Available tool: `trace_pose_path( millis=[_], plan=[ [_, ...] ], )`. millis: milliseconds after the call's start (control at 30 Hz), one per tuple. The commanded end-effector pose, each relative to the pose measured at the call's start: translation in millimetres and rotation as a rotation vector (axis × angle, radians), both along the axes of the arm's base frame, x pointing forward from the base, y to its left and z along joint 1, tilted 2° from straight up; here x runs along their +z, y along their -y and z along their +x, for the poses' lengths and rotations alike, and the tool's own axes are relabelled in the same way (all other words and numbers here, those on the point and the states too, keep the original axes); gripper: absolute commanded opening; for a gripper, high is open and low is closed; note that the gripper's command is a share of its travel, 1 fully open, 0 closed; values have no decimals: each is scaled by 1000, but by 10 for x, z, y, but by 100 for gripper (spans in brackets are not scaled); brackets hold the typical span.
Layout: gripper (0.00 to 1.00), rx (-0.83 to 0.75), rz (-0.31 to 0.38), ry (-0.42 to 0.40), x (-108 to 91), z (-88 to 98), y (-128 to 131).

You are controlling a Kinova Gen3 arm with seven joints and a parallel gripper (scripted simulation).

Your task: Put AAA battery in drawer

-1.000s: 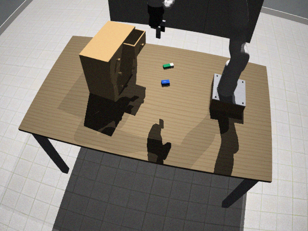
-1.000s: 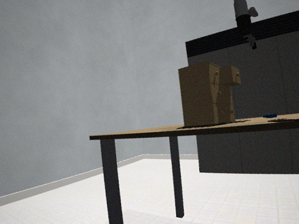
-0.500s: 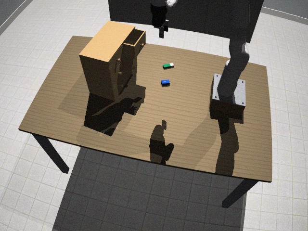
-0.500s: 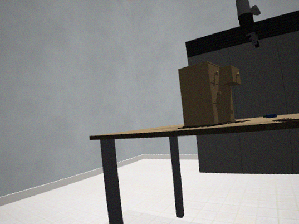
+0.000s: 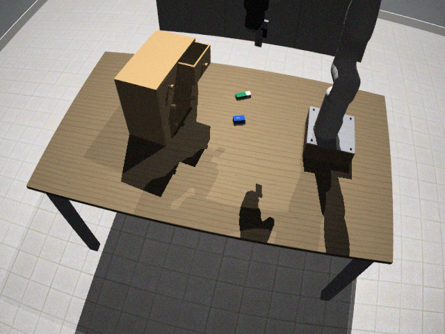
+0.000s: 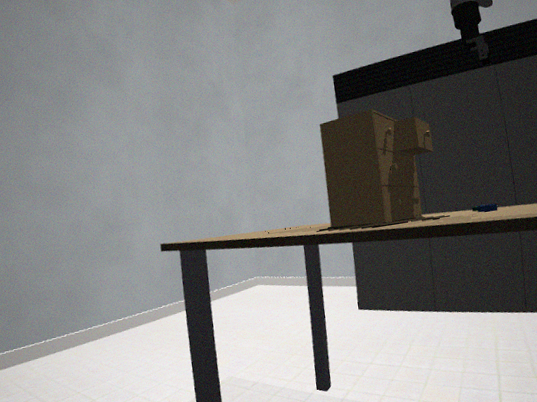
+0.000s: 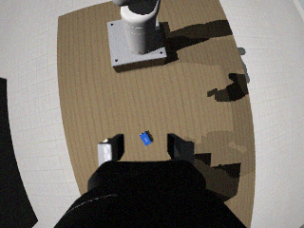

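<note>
- Table (image 5: 108, 201): one, wooden, filling the middle of the top view; near edge runs along the lower frame, a strip of floor parts the far edge from a dark cabinet (image 5: 201, 17) at the upper frame.
- Chest (image 5: 154, 60): one, upper left of the table, well in from the left edge. Its top-row drawer (image 5: 195, 53) nearest the far edge stands pulled out; its inside shows nothing. Other fronts lie in shadow and cannot be counted.
- Small items on the table: two, in the open stretch between chest and pedestal. Green-and-white piece (image 5: 243, 94) lies farther back; blue piece (image 5: 238, 118) lies nearer, just apart from it. Which is the battery cannot be told; both rest on the table, outside any drawer.
- Pedestal (image 5: 350, 143): one, right side of the table, carrying the arm (image 5: 341, 90).
- Gripper (image 5: 259, 37): one, high at the upper centre, above the far edge, right of the open drawer; fingers spread fully apart, holding nothing. In the wrist view the blue piece (image 7: 146, 139) shows between them, far below.
</note>
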State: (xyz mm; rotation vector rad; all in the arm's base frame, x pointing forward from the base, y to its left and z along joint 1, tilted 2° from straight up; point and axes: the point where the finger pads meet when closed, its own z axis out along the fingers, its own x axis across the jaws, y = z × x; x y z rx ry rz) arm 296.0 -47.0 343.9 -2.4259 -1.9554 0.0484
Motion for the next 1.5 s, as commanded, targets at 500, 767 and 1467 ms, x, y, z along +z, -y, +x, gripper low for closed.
trace_pose_path(
  millis=[500, 767, 1467],
  plan=[
    [100, -1, -13, 27, -10, 16, 13],
    [100, -1, -18, 54, -43, 32, 18],
    [100, 9, -37, 162, -171, 115, 24]
  ],
)
